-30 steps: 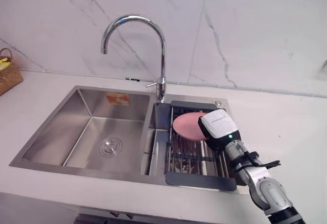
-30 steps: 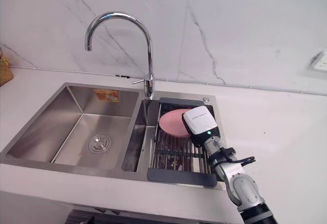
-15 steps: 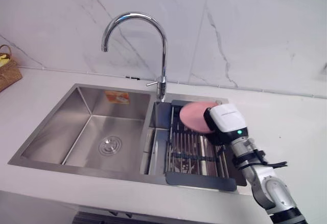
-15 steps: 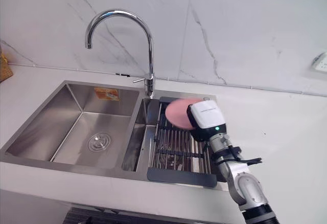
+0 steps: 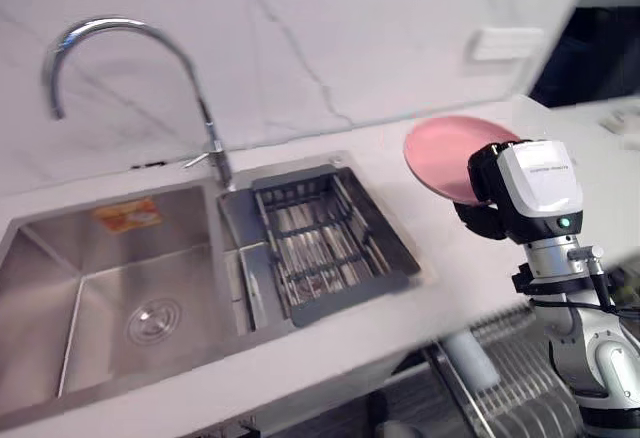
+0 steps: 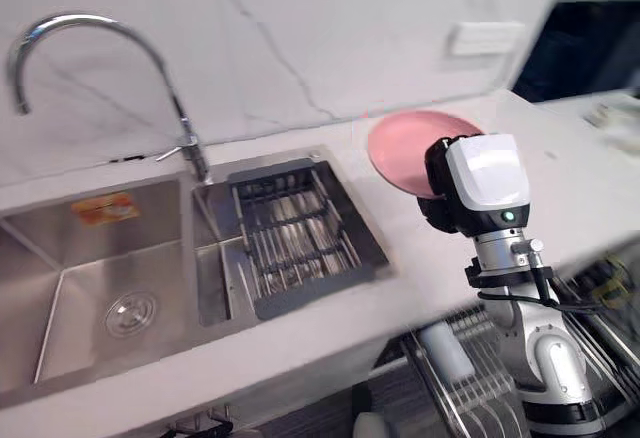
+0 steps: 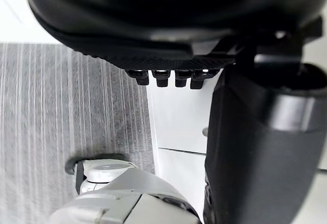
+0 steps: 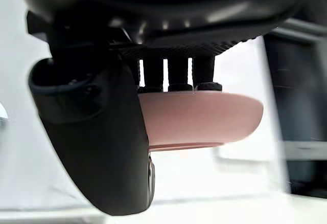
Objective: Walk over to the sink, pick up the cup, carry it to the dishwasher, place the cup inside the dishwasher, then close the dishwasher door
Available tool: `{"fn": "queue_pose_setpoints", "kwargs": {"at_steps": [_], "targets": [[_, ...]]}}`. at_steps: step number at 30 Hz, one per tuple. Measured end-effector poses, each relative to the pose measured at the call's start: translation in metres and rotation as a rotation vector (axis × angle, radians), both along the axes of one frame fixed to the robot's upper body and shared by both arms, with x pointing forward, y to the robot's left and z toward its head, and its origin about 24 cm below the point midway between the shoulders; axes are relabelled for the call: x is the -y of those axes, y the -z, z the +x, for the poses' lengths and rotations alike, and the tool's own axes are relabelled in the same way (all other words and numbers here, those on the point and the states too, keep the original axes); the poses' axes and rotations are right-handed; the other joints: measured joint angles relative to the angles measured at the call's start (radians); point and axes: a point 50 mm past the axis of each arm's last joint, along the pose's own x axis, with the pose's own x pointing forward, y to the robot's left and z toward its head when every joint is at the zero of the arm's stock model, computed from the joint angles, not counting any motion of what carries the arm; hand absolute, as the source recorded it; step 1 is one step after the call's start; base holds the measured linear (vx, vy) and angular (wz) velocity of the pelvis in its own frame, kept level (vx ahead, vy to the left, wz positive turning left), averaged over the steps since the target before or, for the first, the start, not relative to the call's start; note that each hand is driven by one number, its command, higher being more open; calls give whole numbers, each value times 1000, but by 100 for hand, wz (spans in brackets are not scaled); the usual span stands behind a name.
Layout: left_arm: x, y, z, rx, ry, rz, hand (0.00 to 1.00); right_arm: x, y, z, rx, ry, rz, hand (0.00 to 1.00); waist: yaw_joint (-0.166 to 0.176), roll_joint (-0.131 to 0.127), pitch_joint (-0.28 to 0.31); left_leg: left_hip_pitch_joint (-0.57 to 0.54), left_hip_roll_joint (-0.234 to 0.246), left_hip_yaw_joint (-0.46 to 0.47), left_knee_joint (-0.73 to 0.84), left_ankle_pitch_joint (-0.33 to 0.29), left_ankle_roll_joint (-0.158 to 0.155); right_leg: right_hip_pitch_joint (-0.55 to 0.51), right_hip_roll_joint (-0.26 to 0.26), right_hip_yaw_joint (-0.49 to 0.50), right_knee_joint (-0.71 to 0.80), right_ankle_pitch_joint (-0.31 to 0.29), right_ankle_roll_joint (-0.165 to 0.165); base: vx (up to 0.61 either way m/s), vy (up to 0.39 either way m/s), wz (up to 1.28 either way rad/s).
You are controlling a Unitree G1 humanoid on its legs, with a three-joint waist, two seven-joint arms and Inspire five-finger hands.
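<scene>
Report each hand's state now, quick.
Left hand: open, holding nothing.
Right hand: shut on the pink plate.

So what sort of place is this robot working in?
Most likely a kitchen: a steel sink with a tall curved tap is set in a white counter, a drain rack sits in its smaller basin, and a wire dishwasher rack shows below. The right hand holds a pink dish.
</scene>
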Motion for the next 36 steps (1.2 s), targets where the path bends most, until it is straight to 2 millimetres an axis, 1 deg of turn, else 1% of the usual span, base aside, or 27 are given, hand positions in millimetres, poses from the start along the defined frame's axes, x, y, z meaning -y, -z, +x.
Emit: {"fn": "queue_pose_setpoints", "kwargs": {"at_steps": [1, 3, 4, 5, 6, 7, 8, 9, 10, 12, 13, 15, 16, 17, 18, 19, 21, 22, 23, 25, 27, 28, 30, 32, 34, 35, 36], "targets": [[-1, 1, -3, -12, -43, -7, 100, 2, 8, 2, -34, -5, -2, 0, 14, 2, 1, 35, 24, 88, -65, 42, -3, -14, -51, -131, 231, -50, -38, -238, 54, -142], [-4, 1, -7, -21, -54, 1, 100, 5, 12, 4, -45, 0, -2, 0, 15, 2, 0, 55, 43, 142, -101, 62, 0, 30, -98, -190, 366, -132, -36, -194, 0, -124], [-7, 0, -9, -24, -53, 12, 100, 6, 14, 4, -41, 8, 2, 0, 15, -6, -10, 52, 54, 173, -111, 69, -4, 76, -137, -221, 417, -187, -26, -100, -81, -103], [-10, -1, -9, -21, -50, 22, 100, 7, 13, 6, -31, 12, 7, 0, 19, -11, -23, 30, 60, 184, -109, 72, -15, 128, -162, -233, 395, -204, -4, -78, -107, -104], [-12, -2, -8, -20, -47, 26, 100, 7, 13, 8, -24, 13, 9, 0, 23, -15, -27, 18, 61, 184, -104, 73, -20, 155, -168, -235, 351, -199, 4, -55, -150, -107], [-16, -3, -7, -21, -47, 38, 100, 7, 12, 11, -20, 14, 15, 0, 33, -26, -32, -3, 64, 184, -88, 79, -35, 199, -173, -249, 249, -158, 18, -64, -202, -102], [-26, -6, -4, -37, -85, 68, 100, 7, 14, 15, -23, 26, 31, 0, 45, -41, -32, -30, 74, 186, -69, 88, -57, 236, -146, -254, 118, -163, 79, -61, -278, -95], [-33, -7, -3, -60, -88, 83, 100, 10, 18, 19, -45, 57, 44, 0, 46, -38, -33, -50, 93, 180, -65, 113, -76, 241, -113, -266, 60, -156, 98, -37, -257, -59], [-36, -9, -1, -68, -81, 90, 100, 13, 21, 21, -66, 76, 51, 0, 45, -36, -33, -57, 103, 171, -65, 119, -80, 241, -98, -264, 47, -153, 103, -22, -250, -20], [-46, -13, 6, -87, -37, 122, 100, 21, 33, 24, -135, 136, 75, 0, 44, -41, -29, -72, 134, 156, -77, 147, -103, 251, -50, -264, -3, -144, 106, -44, -219, 0], [-45, -13, 10, -83, -13, 124, 100, 22, 33, 25, -136, 139, 80, 0, 42, -42, -26, -82, 137, 152, -82, 155, -108, 247, -41, -266, -17, -140, 105, -91, -173, 2], [-41, -17, 38, -31, 19, 119, 100, 17, 21, 32, -89, 120, 99, 0, 33, -38, 9, -147, 134, 129, -114, 201, -111, 192, -20, -275, -50, -114, 92, -142, -127, 4], [-39, -19, 46, -11, 24, 115, 100, 15, 18, 34, -74, 117, 104, 0, 31, -40, 24, -159, 130, 128, -133, 219, -111, 175, -20, -276, -56, -107, 88, -176, -89, 11], [-33, -23, 66, 40, 30, 95, 100, 12, 12, 40, -51, 112, 113, 0, 25, -43, 60, -174, 114, 127, -183, 258, -112, 150, -19, -281, -69, -88, 79, -212, -66, 12], [-24, -28, 86, 95, 49, 71, 100, 9, 8, 46, -35, 108, 119, 0, 21, -44, 96, -180, 97, 128, -232, 299, -106, 127, -21, -284, -79, -73, 73, -176, -49, 12], [-19, -31, 96, 122, 60, 59, 100, 8, 6, 49, -34, 106, 121, 0, 20, -42, 110, -185, 92, 128, -255, 316, -104, 115, -22, -285, -83, -67, 69, -184, -27, 7], [-3, -41, 127, 219, 84, 17, 100, 3, 3, 63, -41, 97, 123, 0, 16, -36, 161, -209, 68, 128, -329, 381, -86, 62, -24, -286, -82, -49, 60, -134, 2, 4], [0, -44, 134, 239, 86, 8, 100, 2, 1, 67, -42, 96, 123, 0, 14, -35, 172, -216, 64, 128, -343, 394, -83, 48, -24, -287, -82, -46, 57, -91, 14, 4], [4, -49, 146, 274, 91, -4, 100, 2, -3, 74, -39, 99, 124, 0, 13, -28, 198, -231, 57, 127, -371, 418, -78, 24, -24, -289, -81, -39, 54, -59, 12, 4], [8, -57, 160, 319, 100, -9, 100, 3, -13, 83, -23, 110, 130, 0, 12, -13, 228, -255, 47, 124, -404, 446, -71, -12, -26, -292, -81, -30, 50, -58, 20, 7], [11, -63, 171, 347, 110, -12, 100, 6, -21, 90, -19, 121, 118, 0, 13, 5, 239, -289, 36, 116, -428, 466, -62, -51, -29, -297, -82, -21, 50, -29, 35, 11], [12, -66, 176, 362, 121, -9, 100, 5, -28, 98, -21, 129, 104, 0, 14, 20, 247, -313, 24, 108, -446, 477, -58, -80, -31, -300, -83, -15, 52, 7, 38, 10], [13, -66, 179, 366, 128, -7, 100, 3, -33, 105, -22, 128, 91, 0, 17, 27, 250, -331, 18, 99, -447, 478, -55, -98, -36, -299, -83, -11, 54, 17, 40, 3], [18, -66, 183, 375, 147, -9, 100, -4, -43, 116, -31, 115, 44, 0, 26, 39, 257, -362, 4, 62, -451, 479, -55, -130, -45, -293, -90, 2, 59, 28, 65, -1], [22, -63, 181, 380, 155, -14, 100, -6, -47, 122, -42, 121, 31, 0, 36, 51, 263, -382, -4, 43, -451, 479, -54, -143, -49, -293, -102, 14, 62, 15, 62, 6], [27, -60, 179, 397, 159, -18, 100, -2, -45, 126, -66, 149, 22, 100, 50, 64, 269, -394, -9, 13, -451, 480, -54, -148, -53, -300, -106, 16, 65, 2, 57, 22], [32, -55, 175, 419, 164, -14, 100, 7, -39, 129, -108, 186, 50, 100, 67, 78, 274, -403, -14, -6, -452, 480, -54, -148, -56, -313, -106, 17, 66, 0, 56, 28]]}}
